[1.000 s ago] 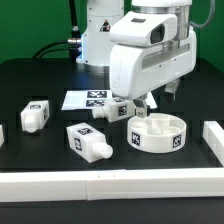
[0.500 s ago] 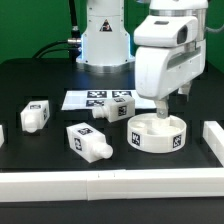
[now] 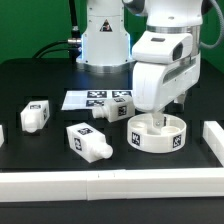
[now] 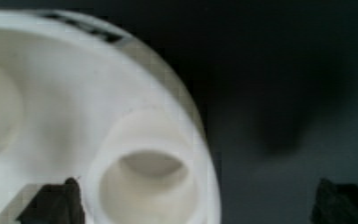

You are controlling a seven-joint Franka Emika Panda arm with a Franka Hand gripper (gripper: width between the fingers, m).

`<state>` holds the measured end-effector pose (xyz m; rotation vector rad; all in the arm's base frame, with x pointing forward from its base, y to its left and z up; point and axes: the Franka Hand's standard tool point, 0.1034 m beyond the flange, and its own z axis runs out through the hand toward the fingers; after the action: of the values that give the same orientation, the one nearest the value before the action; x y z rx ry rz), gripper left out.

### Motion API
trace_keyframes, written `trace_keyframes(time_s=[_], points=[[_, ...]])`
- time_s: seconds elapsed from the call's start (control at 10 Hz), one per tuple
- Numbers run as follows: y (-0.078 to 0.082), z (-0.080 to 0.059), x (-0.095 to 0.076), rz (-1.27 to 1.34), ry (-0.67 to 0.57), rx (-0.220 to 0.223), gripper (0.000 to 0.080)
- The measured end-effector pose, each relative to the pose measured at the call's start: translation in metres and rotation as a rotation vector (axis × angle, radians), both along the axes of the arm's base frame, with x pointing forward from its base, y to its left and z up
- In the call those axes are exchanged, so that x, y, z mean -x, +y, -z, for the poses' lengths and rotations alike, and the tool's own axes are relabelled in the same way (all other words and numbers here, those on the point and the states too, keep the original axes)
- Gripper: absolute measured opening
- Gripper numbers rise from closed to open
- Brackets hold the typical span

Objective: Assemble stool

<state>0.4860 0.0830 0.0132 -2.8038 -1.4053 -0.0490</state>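
The white round seat (image 3: 158, 133) lies on the black table at the exterior view's right, sockets facing up, with a tag on its side wall. My gripper (image 3: 160, 118) is low over it, open and empty. In the wrist view the gripper (image 4: 202, 200) straddles the seat's rim (image 4: 51, 120) near a round socket (image 4: 149, 165), with one finger (image 4: 55, 200) over the seat and the other over the table. Three white tagged legs lie loose: one (image 3: 35, 116) at the left, one (image 3: 88, 141) in front, one (image 3: 118, 106) beside the seat.
The marker board (image 3: 88, 99) lies behind the legs, in front of the arm's base. A long white rail (image 3: 110, 185) runs along the front edge. A white block (image 3: 213, 135) stands at the far right, and a white piece (image 3: 2, 133) shows at the left edge.
The arm has swung to the exterior view's right and come down over the seat. The legs and seat have not moved.
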Motion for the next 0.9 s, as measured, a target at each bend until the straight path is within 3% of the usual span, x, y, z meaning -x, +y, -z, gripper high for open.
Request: trace_keyframes(time_s=[0.2,0.4,0.5,0.6,0.9], points=[[0.000,0.001,0.000,0.001,0.002,0.000,0.0649],[0.000,0.001,0.000,0.001,0.002,0.000,0.0391],[0.000,0.001,0.000,0.001,0.002,0.000,0.0391],[-0.001,-0.001,-0.002,-0.030,0.012,0.005,0.0320],[-0.009,-0.013,-0.041,-0.216,0.043,0.020,0.0320]])
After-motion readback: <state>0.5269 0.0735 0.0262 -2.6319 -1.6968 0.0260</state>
